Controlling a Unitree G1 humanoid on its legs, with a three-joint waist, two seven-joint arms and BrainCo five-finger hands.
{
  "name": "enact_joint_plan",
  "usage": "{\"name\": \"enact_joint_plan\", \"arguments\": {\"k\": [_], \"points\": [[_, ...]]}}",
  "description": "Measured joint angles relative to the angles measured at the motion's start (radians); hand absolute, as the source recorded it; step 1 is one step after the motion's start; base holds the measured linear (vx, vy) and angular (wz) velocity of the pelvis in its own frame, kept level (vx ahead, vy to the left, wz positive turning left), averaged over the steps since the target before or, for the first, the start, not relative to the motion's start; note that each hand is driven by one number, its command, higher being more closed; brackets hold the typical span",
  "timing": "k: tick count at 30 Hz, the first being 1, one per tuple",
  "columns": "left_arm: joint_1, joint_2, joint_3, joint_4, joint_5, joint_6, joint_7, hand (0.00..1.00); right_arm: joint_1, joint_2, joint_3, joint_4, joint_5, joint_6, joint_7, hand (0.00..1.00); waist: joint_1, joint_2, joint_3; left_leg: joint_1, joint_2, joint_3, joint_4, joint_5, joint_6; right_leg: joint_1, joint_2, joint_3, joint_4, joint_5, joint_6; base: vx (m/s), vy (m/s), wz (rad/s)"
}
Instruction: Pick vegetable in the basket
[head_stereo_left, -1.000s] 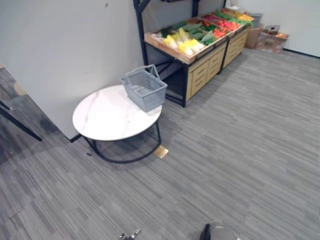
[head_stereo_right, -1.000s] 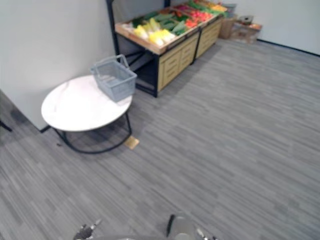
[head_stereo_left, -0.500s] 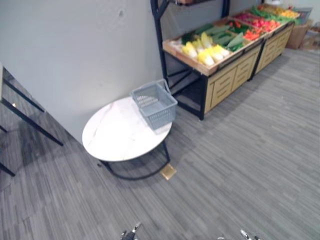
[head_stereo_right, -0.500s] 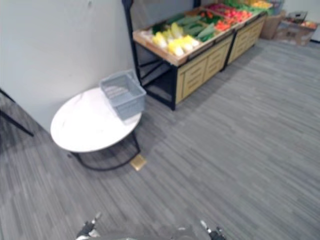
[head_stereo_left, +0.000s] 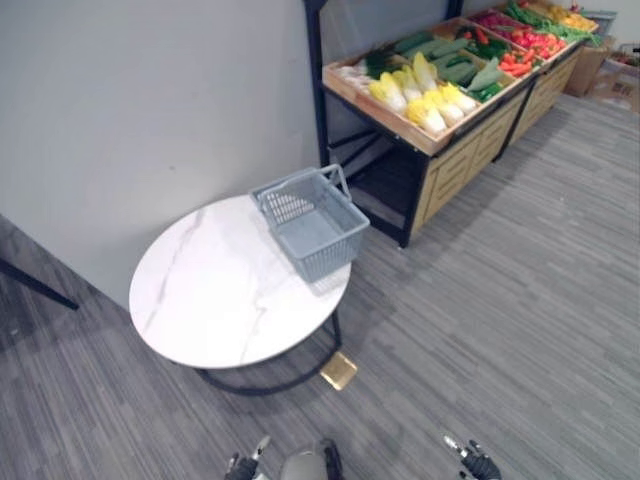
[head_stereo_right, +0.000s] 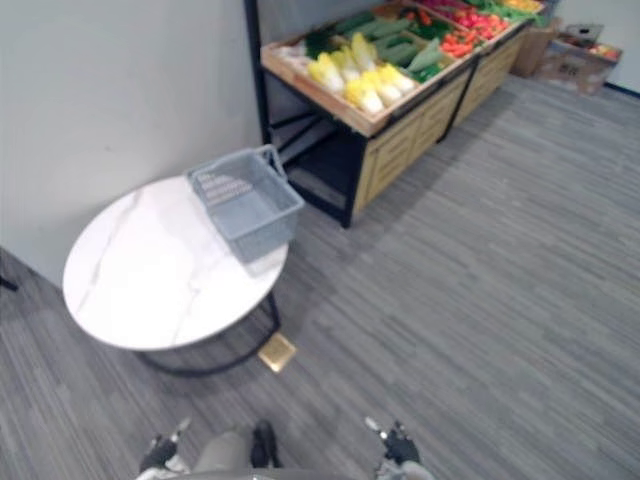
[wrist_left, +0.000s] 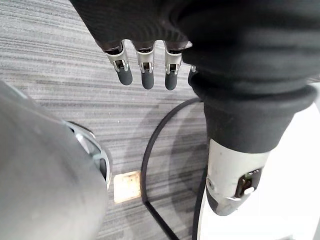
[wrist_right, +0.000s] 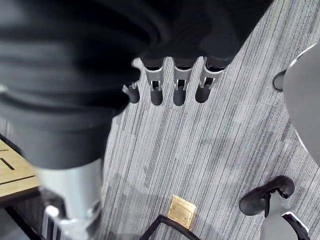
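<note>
Left hand (wrist_left: 146, 67) and right hand (wrist_right: 177, 82) both hang low over the carpet floor (head_stereo_left: 520, 330), fingers straight and released, holding nothing.

Task items: the vegetables lie on the wooden produce stand (head_stereo_left: 460, 160) against the wall, well apart from both hands. The grey basket (head_stereo_left: 330, 250) stands on the round white desk (head_stereo_left: 220, 300) at the rim nearest the stand, and looks empty.

Count:
- Produce stand: two joined units.
- Desk: one.
- Basket: one.
- Chinese cabbages (head_stereo_left: 425, 95): one packed cluster, too tight to count singly.
- Cucumbers (head_stereo_left: 455, 62): one cluster, likewise.
- Red vegetables (head_stereo_left: 530, 40): one heap, kind not clear.
- Brass floor plate (head_stereo_left: 339, 370): one, under the desk's edge.

Risks, as judged:
- The desk sits partly across the approach, so a leg or arm could knock it.
- The basket is light and near the rim, so a dropped vegetable or a nudge may push it off.
- The cabbages are packed and smooth, so lifting one may roll its neighbours or let it slip from the fingers.
- The stand's black upright (head_stereo_left: 314, 80) may snag a reaching arm.
</note>
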Motion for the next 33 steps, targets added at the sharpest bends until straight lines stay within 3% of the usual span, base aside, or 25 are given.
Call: {"name": "enact_joint_plan", "arguments": {"k": [3,5,6,7,8,9,10,12,13,16,17,18,19,20,21,23,26,29,30,33], "points": [[0.013,0.036,-0.024,0.033,0.011,0.009,0.002,0.0,0.005,0.008,-0.078,0.018,-0.002,0.002,0.005,0.0,-0.001,-0.009,-0.031,0.07,-0.027,0.015,-0.079,-0.007,0.001,-0.076,-0.007,0.062,0.141,0.077,0.021,0.26,0.135,-0.15],[0.016,0.069,-0.083,0.059,0.013,0.02,0.003,0.0,0.017,-0.006,-0.124,0.056,-0.002,0.004,0.002,0.0,-0.004,-0.025,-0.041,0.144,-0.074,0.011,-0.175,-0.016,-0.013,-0.185,-0.025,0.082,0.404,0.133,0.072,0.29,0.136,0.16],[0.028,0.089,-0.146,0.073,0.024,0.022,0.003,0.0,0.039,-0.021,-0.142,0.064,-0.001,0.005,-0.001,0.0,-0.01,-0.031,-0.032,0.244,-0.114,-0.004,-0.245,-0.018,-0.011,-0.254,-0.046,0.09,0.625,0.282,0.123,0.27,0.099,0.26],[0.034,0.099,-0.167,0.074,0.029,0.022,0.003,0.0,0.054,-0.027,-0.139,0.064,-0.002,0.005,0.0,0.0,-0.018,-0.029,-0.029,0.281,-0.126,-0.015,-0.264,-0.023,-0.008,-0.276,-0.053,0.085,0.708,0.329,0.144,0.33,0.102,0.39],[0.041,0.111,-0.191,0.076,0.036,0.022,0.002,0.0,0.072,-0.033,-0.13,0.065,-0.002,0.005,-0.001,0.0,-0.033,-0.037,-0.027,0.332,-0.143,-0.037,-0.28,-0.034,-0.009,-0.317,-0.061,0.063,0.844,0.315,0.124,0.33,0.069,0.55],[0.046,0.12,-0.211,0.089,0.041,0.022,0.003,0.0,0.092,-0.042,-0.101,0.065,-0.002,0.006,-0.001,0.0,-0.05,-0.039,-0.025,0.383,-0.152,-0.065,-0.295,-0.052,0.001,-0.376,-0.071,0.006,0.976,0.263,0.052,0.48,0.067,0.69],[0.045,0.122,-0.236,0.096,0.041,0.023,0.003,0.0,0.094,-0.048,-0.078,0.065,-0.003,0.006,-0.001,0.0,-0.059,-0.029,-0.021,0.439,-0.153,-0.086,-0.321,-0.06,0.002,-0.451,-0.084,-0.084,1.028,0.147,-0.009,0.33,0.029,0.61],[0.039,0.119,-0.245,0.101,0.041,0.028,0.002,0.0,0.092,-0.048,-0.069,0.064,-0.002,0.006,0.0,0.0,-0.061,-0.02,-0.02,0.468,-0.144,-0.097,-0.332,-0.055,-0.007,-0.494,-0.09,-0.16,0.979,0.066,-0.012,0.31,-0.022,0.46],[0.035,0.111,-0.241,0.104,0.041,0.033,0.002,0.0,0.08,-0.045,-0.07,0.064,-0.001,0.006,-0.001,0.0,-0.061,-0.004,-0.012,0.5,-0.135,-0.123,-0.347,-0.055,-0.008,-0.521,-0.083,-0.219,0.874,0.023,-0.018,0.42,-0.108,0.73],[0.024,0.093,-0.207,0.104,0.041,0.035,0.002,0.0,0.073,-0.051,-0.061,0.05,-0.001,0.006,0.001,0.0,-0.063,0.009,0.006,0.547,-0.097,-0.183,-0.375,-0.058,-0.014,-0.534,-0.046,-0.239,0.549,0.016,-0.015,0.33,-0.166,0.85],[0.025,0.081,-0.174,0.092,0.041,0.034,0.002,0.0,0.075,-0.051,-0.056,0.04,-0.001,0.005,0.0,0.0,-0.063,0.01,0.01,0.56,-0.072,-0.211,-0.379,-0.069,-0.039,-0.527,-0.028,-0.201,0.4,0.036,0.002,0.49,-0.365,0.97],[0.032,0.076,-0.14,0.077,0.041,0.033,0.001,0.0,0.08,-0.048,-0.031,0.038,-0.001,0.005,-0.001,0.0,-0.059,-0.009,0.014,0.573,-0.059,-0.23,-0.374,-0.088,-0.075,-0.509,-0.022,-0.15,0.234,0.102,0.007,0.51,-0.394,0.8],[0.034,0.076,-0.121,0.07,0.042,0.033,0.002,0.0,0.081,-0.044,-0.012,0.038,-0.001,0.006,0.0,0.0,-0.056,-0.023,0.019,0.586,-0.052,-0.237,-0.369,-0.104,-0.103,-0.498,-0.023,-0.132,0.188,0.206,0.044,0.5,-0.389,0.52],[0.041,0.044,-0.081,0.082,0.045,0.037,0.002,0.0,0.078,-0.075,-0.004,0.032,0.0,0.005,0.002,0.0,-0.052,0.015,0.027,0.596,0.007,-0.23,-0.36,-0.116,-0.132,-0.472,0.027,-0.166,0.203,0.181,0.027,0.33,-0.249,0.27],[0.041,0.027,-0.047,0.078,0.046,0.035,0.001,0.0,0.072,-0.085,0.007,0.023,-0.002,0.003,0.003,0.0,-0.047,0.024,0.027,0.595,0.024,-0.223,-0.357,-0.106,-0.136,-0.478,0.041,-0.171,0.231,0.15,0.018,0.37,-0.299,0.2],[0.042,0.008,-0.011,0.069,0.049,0.034,-0.001,0.0,0.07,-0.09,0.031,0.021,-0.002,0.004,0.008,0.0,-0.049,0.018,0.031,0.602,0.038,-0.224,-0.363,-0.069,-0.165,-0.5,0.038,-0.183,0.308,0.075,0.005,0.31,-0.292,0.21],[0.047,-0.003,0.036,0.056,0.05,0.035,-0.003,0.0,0.067,-0.093,0.058,0.023,-0.002,0.005,0.01,0.0,-0.053,0.01,0.023,0.596,0.054,-0.257,-0.362,0.007,-0.164,-0.482,0.027,-0.23,0.345,-0.01,0.0,0.24,-0.253,0.38],[0.064,-0.017,0.054,0.044,0.048,0.035,-0.003,0.0,0.066,-0.102,0.064,0.045,-0.003,0.007,0.012,0.0,-0.052,0.021,-0.003,0.537,0.094,-0.322,-0.295,0.043,-0.166,-0.433,0.052,-0.293,0.288,-0.029,-0.015,0.14,-0.19,0.57],[0.065,-0.015,0.054,0.036,0.04,0.035,-0.002,0.0,0.066,-0.102,0.066,0.047,-0.003,0.007,0.012,0.0,-0.053,0.027,-0.009,0.473,0.105,-0.36,-0.204,0.051,-0.167,-0.408,0.055,-0.326,0.263,-0.031,-0.019,0.16,-0.216,0.72],[0.063,0.001,0.049,0.032,0.035,0.034,0.002,0.0,0.066,-0.1,0.065,0.053,0.0,0.007,0.013,0.0,-0.056,0.001,0.006,0.378,0.115,-0.362,-0.041,0.137,-0.199,-0.345,0.035,-0.387,0.25,-0.034,-0.041,0.16,-0.176,0.72]]}}
